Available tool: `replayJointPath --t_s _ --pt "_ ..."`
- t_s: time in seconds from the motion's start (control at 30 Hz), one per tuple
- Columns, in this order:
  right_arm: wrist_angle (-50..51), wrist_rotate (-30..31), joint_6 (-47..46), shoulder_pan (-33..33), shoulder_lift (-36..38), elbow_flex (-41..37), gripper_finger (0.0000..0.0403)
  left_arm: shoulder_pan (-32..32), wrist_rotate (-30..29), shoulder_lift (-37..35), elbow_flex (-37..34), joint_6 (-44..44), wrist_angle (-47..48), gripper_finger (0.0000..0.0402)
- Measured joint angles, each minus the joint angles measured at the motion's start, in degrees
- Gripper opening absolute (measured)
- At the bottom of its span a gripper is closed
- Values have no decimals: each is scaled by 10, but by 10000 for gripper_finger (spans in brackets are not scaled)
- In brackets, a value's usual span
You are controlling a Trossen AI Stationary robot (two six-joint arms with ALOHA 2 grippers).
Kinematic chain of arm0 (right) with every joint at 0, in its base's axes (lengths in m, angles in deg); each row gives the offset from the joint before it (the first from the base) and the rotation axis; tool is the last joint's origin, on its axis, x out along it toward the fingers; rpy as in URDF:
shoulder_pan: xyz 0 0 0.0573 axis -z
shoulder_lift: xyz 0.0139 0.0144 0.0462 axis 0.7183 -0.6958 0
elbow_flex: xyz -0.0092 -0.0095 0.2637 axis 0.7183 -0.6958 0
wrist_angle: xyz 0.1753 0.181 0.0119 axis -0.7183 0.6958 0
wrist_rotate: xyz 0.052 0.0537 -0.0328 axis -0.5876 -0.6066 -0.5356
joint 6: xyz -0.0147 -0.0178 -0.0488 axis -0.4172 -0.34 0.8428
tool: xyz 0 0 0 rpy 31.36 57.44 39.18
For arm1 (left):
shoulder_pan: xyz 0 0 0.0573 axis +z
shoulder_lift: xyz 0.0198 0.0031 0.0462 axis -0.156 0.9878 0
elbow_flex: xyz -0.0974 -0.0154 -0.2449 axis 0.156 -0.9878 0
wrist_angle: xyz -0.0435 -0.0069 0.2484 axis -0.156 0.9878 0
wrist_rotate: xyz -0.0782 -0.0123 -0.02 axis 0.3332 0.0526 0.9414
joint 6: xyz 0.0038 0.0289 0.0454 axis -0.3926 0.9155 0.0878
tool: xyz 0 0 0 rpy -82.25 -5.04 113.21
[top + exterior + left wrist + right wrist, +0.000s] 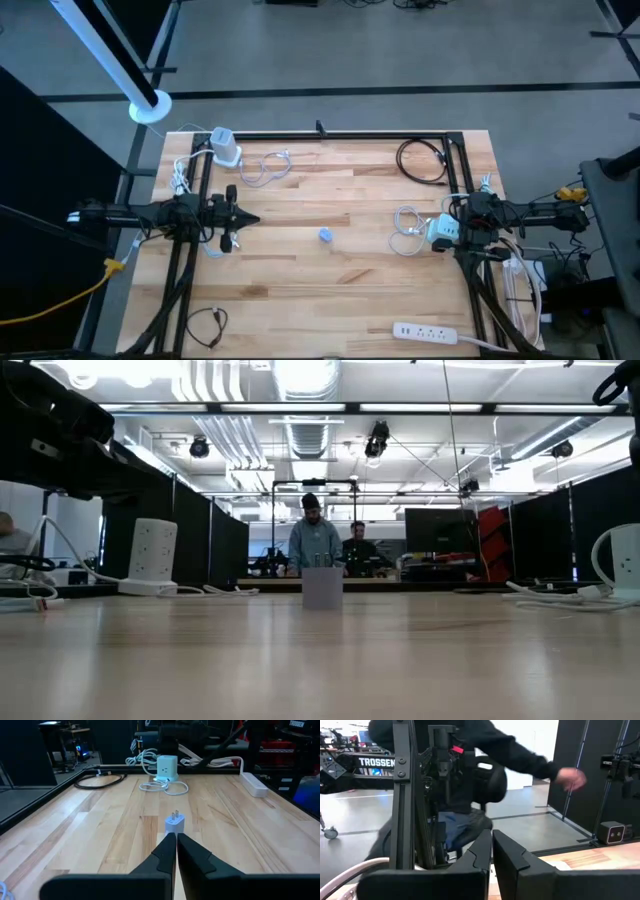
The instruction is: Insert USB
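A small white plug adapter [174, 823] stands mid-table on its base, two prongs up; it also shows in the high view as the adapter [326, 235] and in the low view as the adapter [322, 588]. My left gripper [176, 840] is shut, level, a little short of the adapter on the table's left side [252, 218]. My right gripper [492, 839] is shut at the table's right edge [462, 222], with nothing between its fingers. A light blue charger cube [441, 230] with a coiled white cable [407, 226] rests on the table just beside the right arm. I cannot pick out a USB plug.
A second, white cube [225, 148] with cable lies far left. A black cable loop [420, 160] lies far right, a white power strip [425, 331] near right, a small black cable [205, 325] near left. A black frame [330, 134] edges the table. A person [470, 775] sits beyond.
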Motion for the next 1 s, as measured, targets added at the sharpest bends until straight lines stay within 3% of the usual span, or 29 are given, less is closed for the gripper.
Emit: replayJointPath --t_s 0.5,0.67,0.77,0.9,1.0 --pt "0 0 0 0 0 0 0 2 -16 0 0 -24 -24 4" --pt "0 0 0 0 0 0 0 2 -30 0 0 -22 -78 4" --pt "0 0 0 0 0 0 0 3 -33 0 0 -8 -156 4" --pt "0 0 0 0 0 0 0 4 -118 6 0 14 -246 4" --pt "0 0 0 0 0 0 0 5 -196 32 18 31 -215 4"
